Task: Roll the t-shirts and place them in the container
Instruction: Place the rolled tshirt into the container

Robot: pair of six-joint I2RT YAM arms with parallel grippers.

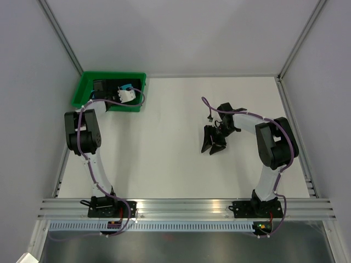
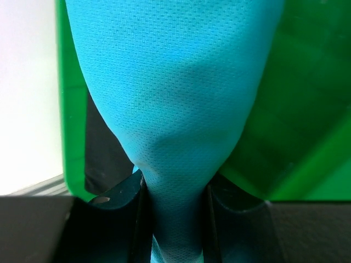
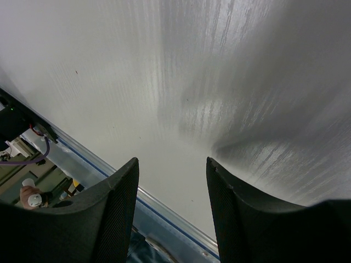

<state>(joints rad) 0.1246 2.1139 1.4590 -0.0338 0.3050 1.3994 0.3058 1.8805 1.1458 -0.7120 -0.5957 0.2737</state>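
A teal-blue t-shirt [image 2: 175, 98] fills the left wrist view, bunched and pinched between the two black fingers. My left gripper [image 2: 176, 219] is shut on this cloth, inside the green tray [image 2: 307, 137]. From above, the left gripper [image 1: 122, 93] sits in the green tray [image 1: 85, 90] at the table's far left; only a small patch of teal [image 1: 126, 86] shows there. My right gripper [image 1: 215, 143] is open and empty over bare white table, pointing down; its wrist view [image 3: 171, 181] shows nothing between the fingers.
The white table [image 1: 175, 159] is walled by grey panels at left, right and back. An aluminium rail [image 1: 186, 208] runs along the near edge by the arm bases. The table's near edge with a blue line [image 3: 109, 170] shows in the right wrist view.
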